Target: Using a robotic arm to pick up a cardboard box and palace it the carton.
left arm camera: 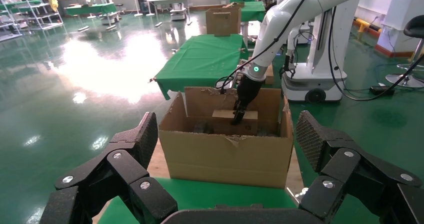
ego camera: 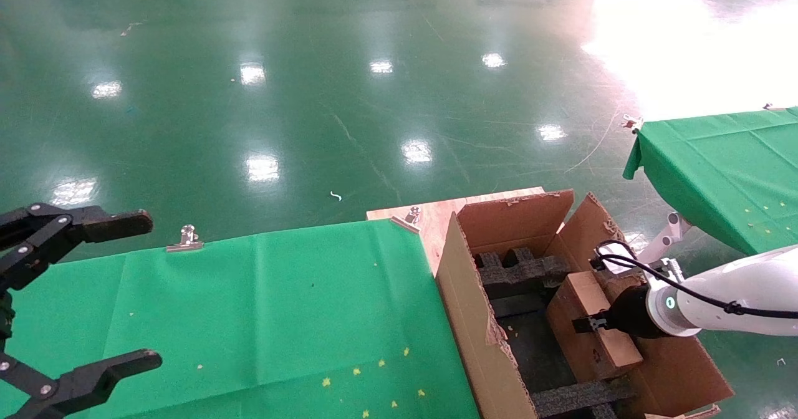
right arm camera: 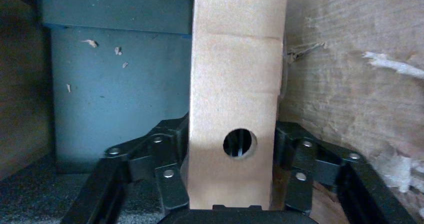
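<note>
Right gripper (ego camera: 592,325) holding the cardboard box (ego camera: 592,322) inside the carton (ego camera: 474,319) — lower right of the head view.

The white robotic arm (ego camera: 742,297) reaches in from the right edge; its jaws pinch the cardboard box on both broad sides, the round hole (right arm camera: 240,143) facing the wrist camera. Black foam blocks (ego camera: 514,269) sit in the carton beside the box. The left gripper (ego camera: 81,294) hangs at the lower left over the green table (ego camera: 280,307) — jaws spread wide, holding nothing.
</note>
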Controlling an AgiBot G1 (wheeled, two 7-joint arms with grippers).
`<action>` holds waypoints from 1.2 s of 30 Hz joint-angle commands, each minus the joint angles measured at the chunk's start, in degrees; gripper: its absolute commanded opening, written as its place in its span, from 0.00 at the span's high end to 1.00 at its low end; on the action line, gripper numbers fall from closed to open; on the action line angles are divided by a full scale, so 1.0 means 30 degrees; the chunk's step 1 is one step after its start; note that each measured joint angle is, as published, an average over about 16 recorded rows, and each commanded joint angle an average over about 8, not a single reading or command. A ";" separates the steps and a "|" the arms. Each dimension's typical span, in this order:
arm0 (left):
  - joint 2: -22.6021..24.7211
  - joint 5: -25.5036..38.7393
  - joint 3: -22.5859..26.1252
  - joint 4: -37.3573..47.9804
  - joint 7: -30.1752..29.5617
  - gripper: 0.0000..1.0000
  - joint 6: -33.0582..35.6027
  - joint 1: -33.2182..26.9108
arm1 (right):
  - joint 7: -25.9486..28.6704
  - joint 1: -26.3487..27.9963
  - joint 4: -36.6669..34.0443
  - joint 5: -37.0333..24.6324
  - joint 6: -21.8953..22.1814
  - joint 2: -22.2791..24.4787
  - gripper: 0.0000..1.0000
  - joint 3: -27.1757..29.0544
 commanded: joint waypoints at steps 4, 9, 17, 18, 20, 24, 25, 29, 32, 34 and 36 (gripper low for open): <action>0.0000 0.0001 0.0000 0.0000 0.0000 0.00 0.0000 0.0000 | 0.0042 0.0038 0.0043 -0.0050 -0.0026 0.0040 0.00 0.0002; 0.0000 0.0001 0.0001 0.0000 0.0000 0.00 0.0000 -0.0001 | 0.0062 0.0050 0.0068 -0.0059 -0.0064 0.0070 0.00 0.0002; 0.0000 -0.0002 0.0004 0.0005 0.0002 0.00 0.0001 -0.0003 | 0.0027 0.0232 0.0266 -0.0142 -0.0037 0.0271 0.00 0.0061; 0.0000 -0.0002 0.0005 0.0005 0.0003 0.00 0.0001 -0.0003 | 0.0031 0.0294 0.0326 -0.0168 -0.0040 0.0317 0.00 0.0080; 0.0000 -0.0002 0.0005 0.0005 0.0003 0.00 0.0001 -0.0004 | 0.0049 0.0444 0.0465 -0.0235 -0.0032 0.0417 0.00 0.0130; 0.0000 -0.0003 0.0007 0.0006 0.0004 0.00 0.0000 -0.0005 | 0.0137 0.0868 0.0823 -0.0405 0.0020 0.0632 0.00 0.0296; 0.0000 -0.0003 0.0007 0.0006 0.0004 0.00 0.0000 -0.0005 | 0.0161 0.1013 0.0938 -0.0450 0.0043 0.0689 0.00 0.0359; -0.0001 -0.0004 0.0009 0.0006 0.0005 0.00 0.0000 -0.0005 | 0.0191 0.1761 0.1610 -0.0662 0.0112 0.0956 0.00 0.0688; -0.0001 -0.0005 0.0010 0.0006 0.0005 0.00 0.0000 -0.0005 | 0.0159 0.2466 0.2348 -0.0816 0.0160 0.1205 0.00 0.1015; -0.0001 -0.0005 0.0010 0.0006 0.0006 0.00 -0.0001 -0.0006 | 0.0103 0.2962 0.2937 -0.0891 0.0219 0.1382 0.00 0.1267; -0.0002 -0.0006 0.0011 0.0006 0.0006 0.00 -0.0001 -0.0006 | 0.0013 0.3441 0.3578 -0.0926 0.0307 0.1561 0.00 0.1530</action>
